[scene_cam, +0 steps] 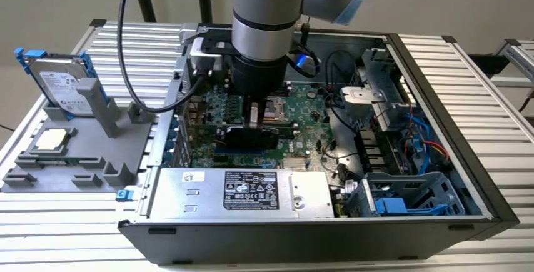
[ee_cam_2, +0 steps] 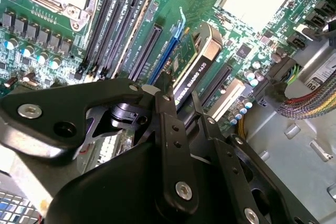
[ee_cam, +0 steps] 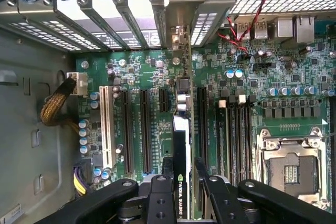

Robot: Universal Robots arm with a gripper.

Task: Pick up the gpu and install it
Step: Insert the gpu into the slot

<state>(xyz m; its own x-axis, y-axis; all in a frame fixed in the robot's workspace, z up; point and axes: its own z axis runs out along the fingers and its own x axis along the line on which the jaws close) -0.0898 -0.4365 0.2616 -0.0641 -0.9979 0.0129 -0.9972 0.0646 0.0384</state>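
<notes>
Holding gpu (ee_cam: 181, 145) edge-on, hand (ee_cam: 181, 182) clamped tight | hovering over motherboard (scene_cam: 321, 112) slot | risking misseat or bent contacts if tilting off-line.

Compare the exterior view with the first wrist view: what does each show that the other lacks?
Exterior view: the silver hard drive upright in the grey holder outside the case, and the power supply. First wrist view: the empty CPU socket and the row of expansion slots. Both: the claw shut on the gpu, held on edge over the motherboard.
</notes>
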